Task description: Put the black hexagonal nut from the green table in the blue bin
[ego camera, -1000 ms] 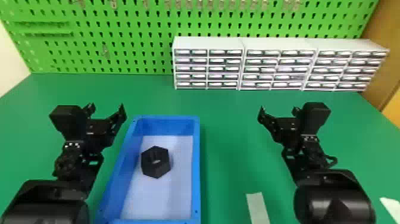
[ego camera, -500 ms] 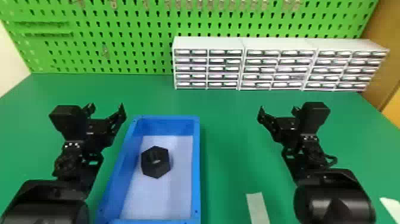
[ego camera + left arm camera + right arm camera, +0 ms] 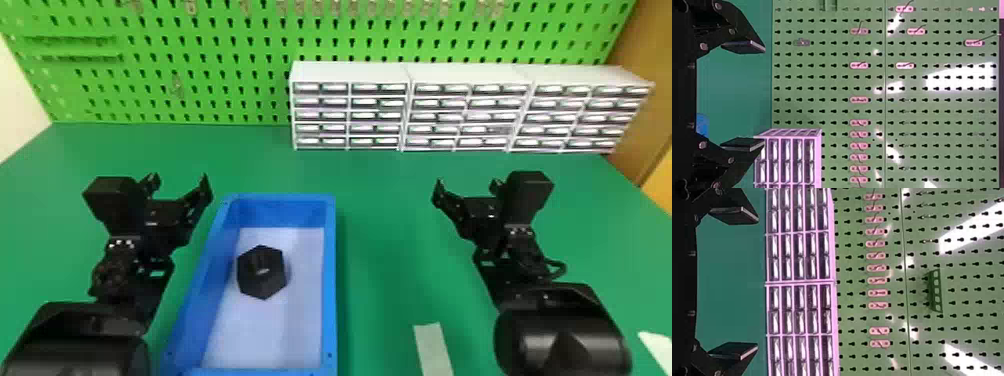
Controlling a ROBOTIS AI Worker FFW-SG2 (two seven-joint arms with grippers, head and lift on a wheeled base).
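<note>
Currently, the black hexagonal nut [image 3: 265, 286] lies in the blue bin [image 3: 328, 280], right of and short of the wide-open, empty left tool [image 3: 178, 181], the equally open, empty right tool [image 3: 467, 185] being farther off; no transfer appears required.

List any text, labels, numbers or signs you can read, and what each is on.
None readable.
Drawer cabinets: small bright patches on the fronts, too small to tell if any are labels.
Blue bin, black hexagonal nut, pegboard, pale strip: no lettering I can make out.
</note>
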